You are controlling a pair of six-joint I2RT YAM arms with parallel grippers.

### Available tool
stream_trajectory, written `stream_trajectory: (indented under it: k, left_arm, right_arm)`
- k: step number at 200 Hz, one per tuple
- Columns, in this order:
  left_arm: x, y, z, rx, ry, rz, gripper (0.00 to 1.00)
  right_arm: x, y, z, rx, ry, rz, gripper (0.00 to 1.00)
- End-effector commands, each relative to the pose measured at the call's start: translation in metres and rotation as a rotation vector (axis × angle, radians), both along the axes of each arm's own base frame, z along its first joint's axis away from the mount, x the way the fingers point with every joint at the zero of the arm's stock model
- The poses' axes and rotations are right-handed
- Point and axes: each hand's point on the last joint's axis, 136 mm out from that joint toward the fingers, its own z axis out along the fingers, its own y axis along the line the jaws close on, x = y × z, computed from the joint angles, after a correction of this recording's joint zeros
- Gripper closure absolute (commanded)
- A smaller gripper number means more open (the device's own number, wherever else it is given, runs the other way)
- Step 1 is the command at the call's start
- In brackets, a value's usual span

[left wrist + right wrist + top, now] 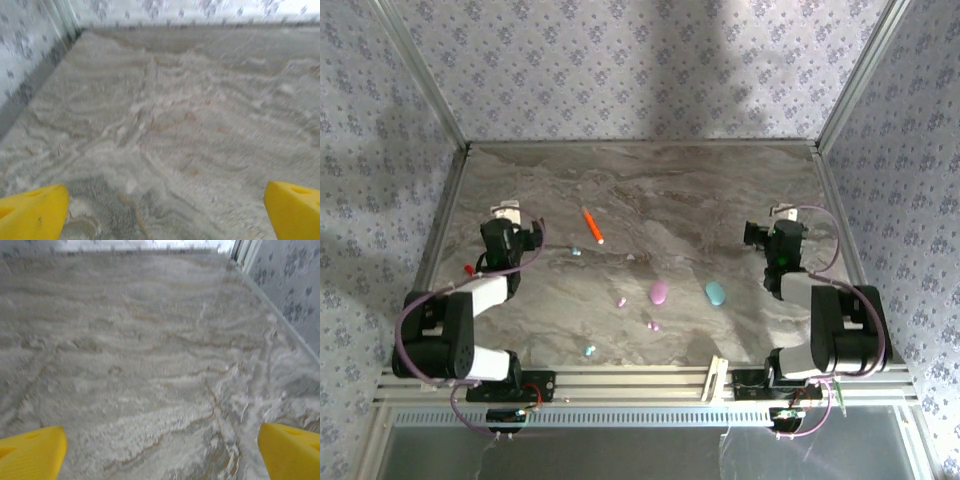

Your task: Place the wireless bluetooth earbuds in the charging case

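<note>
Two oval charging cases lie side by side near the table's middle front: a pink case [659, 292] and a pale cyan case [716, 293]. The earbuds are scattered to their left: one pink bud [622, 301], another pink bud [654, 325], a cyan bud [576, 252] and a second cyan bud [589, 350]. My left gripper [505, 214] [165, 210] hovers at the left, open, its yellow fingertips [32, 212] wide apart over bare marble. On the right side my right gripper [781, 214] [162, 450] is open too, with nothing between its fingers.
An orange pen-like stick [592, 225] lies behind the buds, left of centre. Metal-framed patterned walls [440, 215] enclose the marble table [670, 200] on the left, back and right. A rail [640, 382] runs along the front edge.
</note>
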Motion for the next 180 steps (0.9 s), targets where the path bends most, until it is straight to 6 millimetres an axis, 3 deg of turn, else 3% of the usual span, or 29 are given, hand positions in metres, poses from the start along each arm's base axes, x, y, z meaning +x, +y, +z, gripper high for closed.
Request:
stream_trajectory:
  k: [1,24,53,68,84,100,121,142,155,180]
  left_arm:
    - [-0.004,-0.006,0.029,0.039,-0.029,0.013,0.0]
    - [-0.009,-0.022,0.054,-0.016,-0.047,-0.012,0.0]
    - [-0.018,-0.063,0.084,-0.117,-0.095,-0.119,0.0]
    - [-0.023,-0.084,0.096,-0.252,-0.114,-0.159,0.0]
    - [-0.029,-0.117,0.101,-0.395,-0.096,-0.256,0.0]
    - [-0.038,-0.156,0.105,-0.434,-0.069,-0.361,0.0]
    - [-0.055,-0.203,0.111,-0.429,-0.051,-0.491,0.0]
    - [-0.071,-0.235,0.116,-0.415,-0.046,-0.585,0.0]
    - [-0.075,-0.243,0.115,-0.407,-0.036,-0.606,0.0]
    - [-0.079,-0.241,0.109,-0.384,0.004,-0.602,0.0]
  right_arm:
    - [-0.006,0.009,0.018,0.008,0.029,0.031,0.0]
    - [-0.015,0.018,0.046,0.049,-0.016,0.04,0.0]
    - [-0.03,0.034,0.08,0.138,-0.048,0.073,0.0]
    - [-0.039,0.044,0.094,0.187,-0.057,0.114,0.0]
    - [-0.051,0.055,0.108,0.268,-0.052,0.147,0.0]
    - [-0.063,0.067,0.116,0.337,-0.027,0.186,0.0]
    - [-0.08,0.077,0.118,0.41,0.052,0.208,0.0]
    - [-0.092,0.075,0.104,0.45,0.153,0.171,0.0]
    - [-0.099,0.073,0.089,0.497,0.206,0.136,0.0]
    - [-0.11,0.074,0.064,0.577,0.276,0.112,0.0]
